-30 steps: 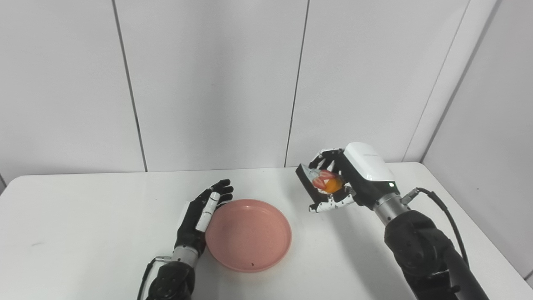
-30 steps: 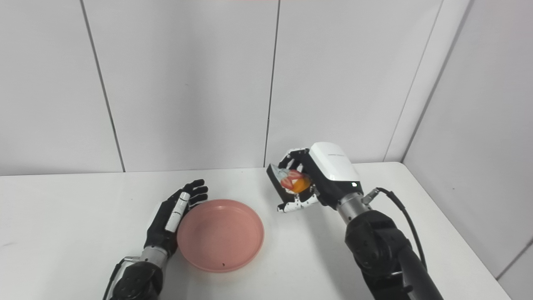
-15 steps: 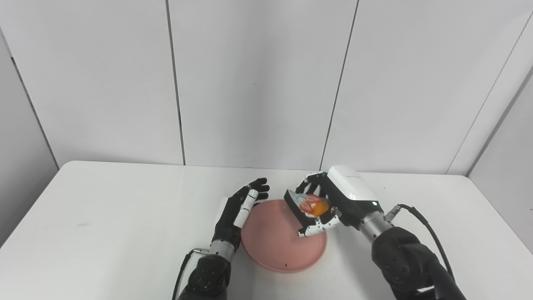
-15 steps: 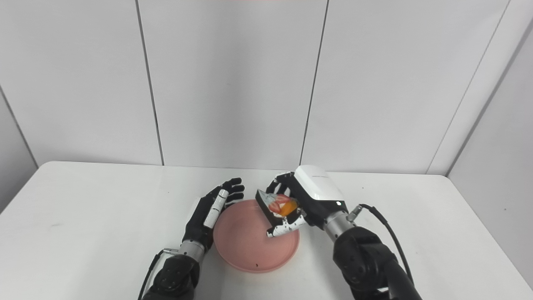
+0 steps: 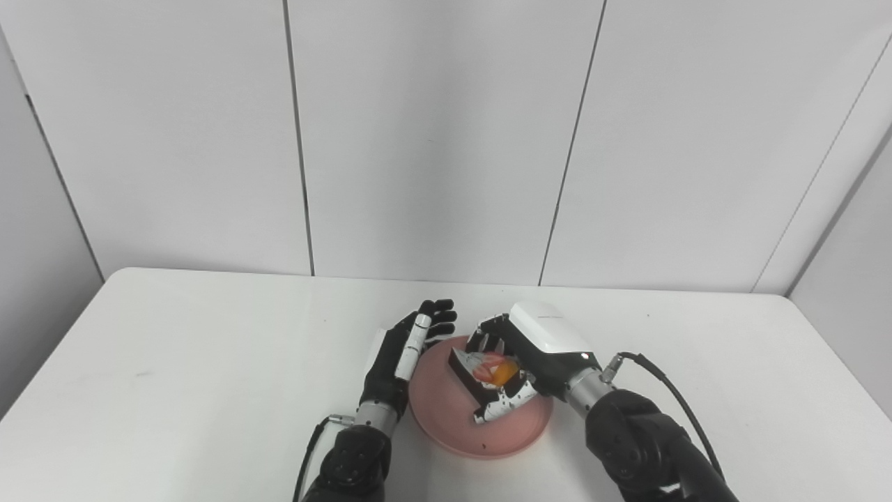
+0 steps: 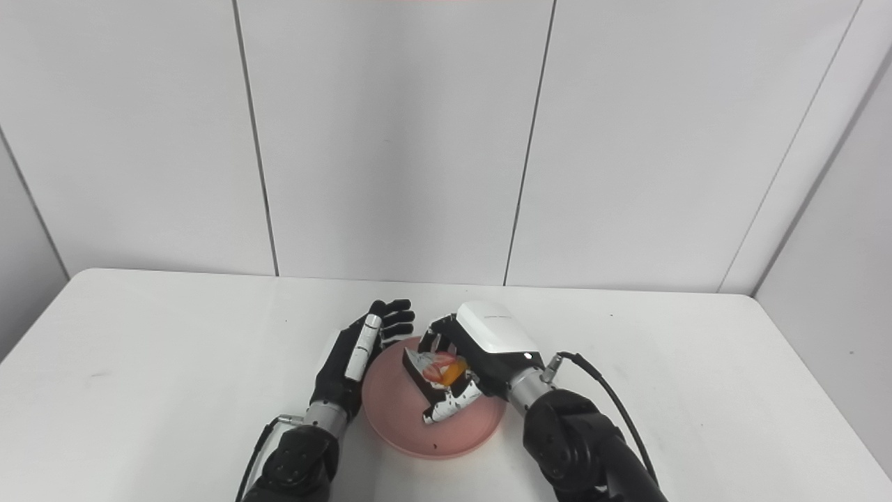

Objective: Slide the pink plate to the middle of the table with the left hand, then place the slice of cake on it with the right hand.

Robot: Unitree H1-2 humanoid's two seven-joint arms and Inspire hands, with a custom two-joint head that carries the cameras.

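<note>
Where the white tabletop (image 5: 174, 362) widens toward the near edge, a round, shallow pink plastic plate (image 5: 446, 429) with a raised rim, flat on the surface about midway across, one small dark speck near its front edge. Above its middle, a wedge-shaped slice of cake (image 5: 481, 367): dark sides, pale top, red and orange fruit pieces on it, narrow end toward the left. Clasped in the right hand (image 5: 519, 366), black-and-white fingers (image 5: 503, 408) curled under the near side, other fingers over the far side, white casing on the back of the hand turned upward. Whether resting on the plate's floor or just over it, impossible to tell; within the rim's outline either way. Just beside the plate's left edge, the left hand (image 5: 401, 355), black with a white strip along one finger, edge-on to the table, palm toward the plate, fingers straight, slightly spread and empty, tips past the plate's far-left rim. Actual contact between palm and rim not clear. Both forearms up from the bottom edge, a black cable (image 5: 672, 390) looped off the right wrist.
</note>
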